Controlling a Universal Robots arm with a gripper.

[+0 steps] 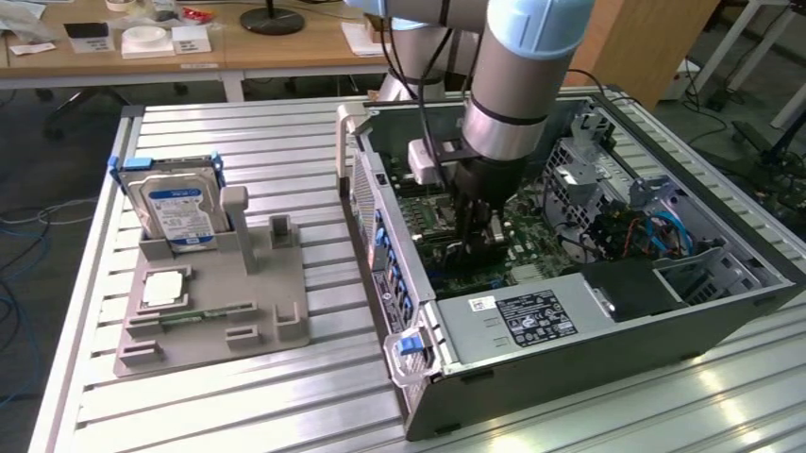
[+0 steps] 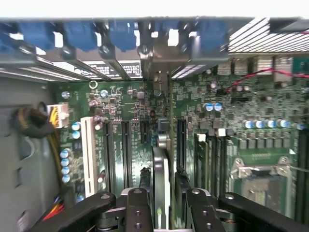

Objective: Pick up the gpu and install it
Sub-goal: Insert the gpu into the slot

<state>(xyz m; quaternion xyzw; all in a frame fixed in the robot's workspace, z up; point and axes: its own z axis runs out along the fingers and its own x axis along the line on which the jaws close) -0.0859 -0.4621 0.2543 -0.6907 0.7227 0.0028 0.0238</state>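
The open computer case is laid on its side on the slatted table, and the arm is reached down into it over the motherboard. On the exterior view's left, a grey fixture tray is seen with the silver hard drive stood upright in its holder and a small square chip lying flat; no gpu is seen in the tray's slots, so the pick-up is judged complete.

In the wrist view, the gpu is seen edge-on as a thin slab between the fingers of the gripper, upright over the motherboard's long expansion slots. The jaws are set narrowly, just either side of the card; whether it is gripped or only flanked cannot be told. The card is lined up with the slots, between dark ones, but whether its edge is fully seated is hidden. Installation is judged well along, with seating unconfirmed.
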